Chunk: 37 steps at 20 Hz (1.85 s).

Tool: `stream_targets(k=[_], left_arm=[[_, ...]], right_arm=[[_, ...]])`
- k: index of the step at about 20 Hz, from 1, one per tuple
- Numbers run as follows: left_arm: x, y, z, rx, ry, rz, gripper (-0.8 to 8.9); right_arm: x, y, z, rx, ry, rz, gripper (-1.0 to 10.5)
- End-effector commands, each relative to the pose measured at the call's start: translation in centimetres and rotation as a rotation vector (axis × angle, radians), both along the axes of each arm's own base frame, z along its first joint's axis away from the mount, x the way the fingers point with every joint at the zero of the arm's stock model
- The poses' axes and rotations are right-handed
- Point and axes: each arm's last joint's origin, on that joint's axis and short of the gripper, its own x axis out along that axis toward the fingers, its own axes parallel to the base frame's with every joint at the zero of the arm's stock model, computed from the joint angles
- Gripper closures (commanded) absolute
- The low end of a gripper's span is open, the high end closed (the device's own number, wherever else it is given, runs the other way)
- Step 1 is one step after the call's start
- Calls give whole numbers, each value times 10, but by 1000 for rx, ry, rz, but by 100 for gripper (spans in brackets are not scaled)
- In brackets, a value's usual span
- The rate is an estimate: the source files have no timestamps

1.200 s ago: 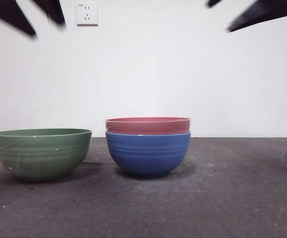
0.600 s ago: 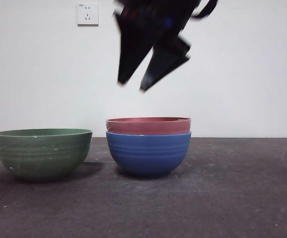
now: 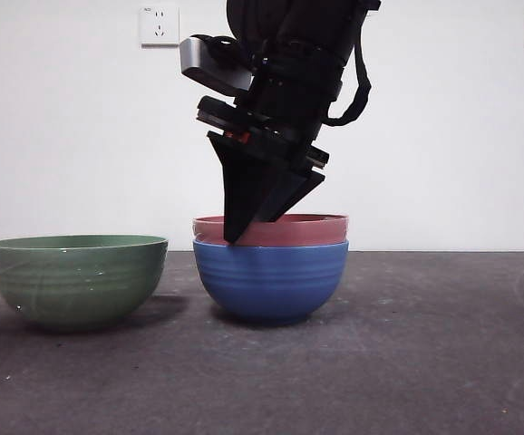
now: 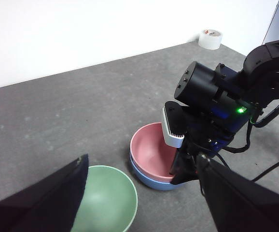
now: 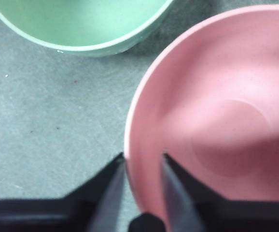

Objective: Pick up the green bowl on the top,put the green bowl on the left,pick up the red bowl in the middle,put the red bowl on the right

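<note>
The green bowl (image 3: pixel 76 276) stands alone on the table at the left; it also shows in the left wrist view (image 4: pixel 103 203) and the right wrist view (image 5: pixel 76 24). The red bowl (image 3: pixel 307 229) sits nested in a blue bowl (image 3: pixel 271 281) at the middle. My right gripper (image 3: pixel 248 231) is down at the red bowl's left rim (image 5: pixel 216 111), one jaw outside and one inside, with a small gap still showing on the inner side. My left gripper (image 4: pixel 143 159) is open and empty, high above the bowls.
A roll of white tape (image 4: pixel 210 38) lies at the far table edge by the wall. The dark grey table (image 3: pixel 425 362) lies bare to the right of the stacked bowls. Wall outlets (image 3: pixel 159 25) are on the white wall behind.
My right arm has come down from the top right corner to the red bowl's left rim. The left arm's black tips have left the top left of the front view. The bowls have not moved.
</note>
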Motion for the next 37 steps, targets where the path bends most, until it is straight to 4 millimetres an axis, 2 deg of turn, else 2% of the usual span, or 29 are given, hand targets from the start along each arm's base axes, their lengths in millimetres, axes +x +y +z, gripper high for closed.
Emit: stream_targets(k=[1, 3, 11, 17, 20, 23, 25, 27, 29, 31, 35, 37], left_arm=[[2, 0, -1, 7, 2, 25, 440], [4, -1, -2, 13, 9, 29, 440], [17, -8, -6, 41, 46, 26, 440], [21, -11, -7, 47, 56, 25, 440], [21, -11, -5, 37, 38, 26, 440], [22, -11, -2, 18, 5, 26, 440], [23, -12, -1, 13, -5, 26, 440], [23, -12, -1, 12, -6, 26, 440], [23, -12, -1, 12, -6, 26, 440], [23, -12, -1, 11, -6, 25, 440], [23, -12, -1, 10, -5, 22, 440], [23, -12, -1, 10, -4, 21, 440]], right_arm=[[0, 1, -1, -3, -5, 12, 894], [0, 2, -1, -3, -6, 17, 963], [-7, 5, 8, 9, -29, 33, 963], [-19, -7, 45, 73, -111, 28, 963], [-31, -23, 75, 51, -215, -30, 963], [-51, -51, 106, 20, -272, -142, 963], [-64, -77, 122, -34, -291, -308, 964], [-78, -101, 129, -107, -315, -498, 964], [-91, -121, 119, -134, -341, -613, 963], [-101, -132, 97, -132, -327, -644, 963], [-100, -135, 52, -89, -249, -611, 963], [-93, -130, 39, -10, -206, -567, 963]])
